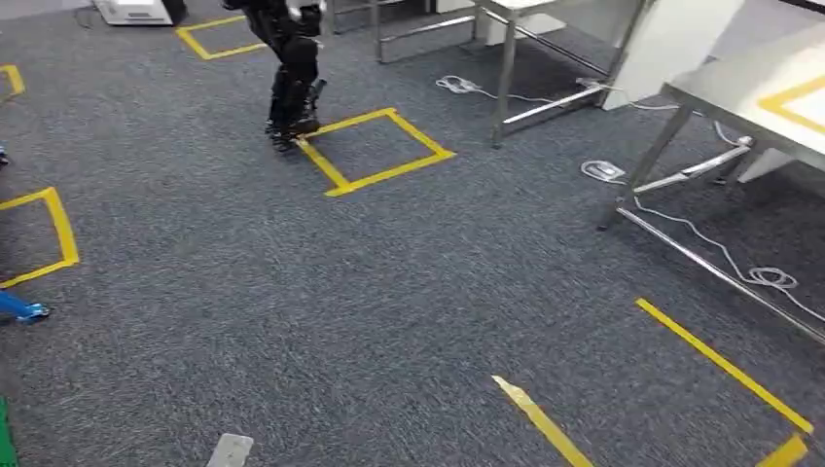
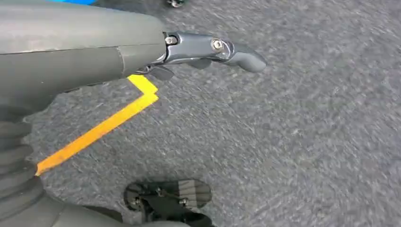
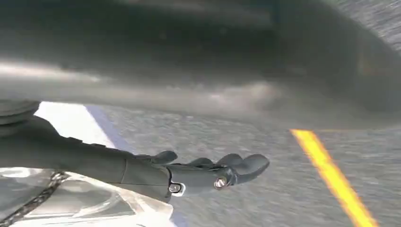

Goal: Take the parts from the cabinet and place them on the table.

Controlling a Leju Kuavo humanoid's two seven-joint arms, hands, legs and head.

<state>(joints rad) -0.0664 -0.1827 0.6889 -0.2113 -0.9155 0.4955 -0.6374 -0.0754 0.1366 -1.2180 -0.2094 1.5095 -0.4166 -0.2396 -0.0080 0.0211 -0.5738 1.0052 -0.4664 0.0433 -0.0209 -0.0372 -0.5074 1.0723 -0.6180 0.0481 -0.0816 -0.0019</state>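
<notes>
A clear plastic bag of parts (image 3: 80, 203) with a dark chain-like piece inside lies on a white surface behind my right hand (image 3: 189, 172), which hangs empty over the carpet with thumb and fingers stretched out. My left hand (image 2: 208, 49) hangs over the grey carpet with its fingers stretched out and nothing in it. The white table (image 1: 749, 88) with yellow tape on top stands at the right edge of the head view on metal legs.
Yellow tape squares (image 1: 375, 151) and lines (image 1: 725, 365) mark the carpet. White cables (image 1: 720, 248) trail under the table's metal frame (image 1: 700, 263). A second table frame (image 1: 506, 88) stands behind. A dark pair of legs (image 1: 292, 73) stands at the back.
</notes>
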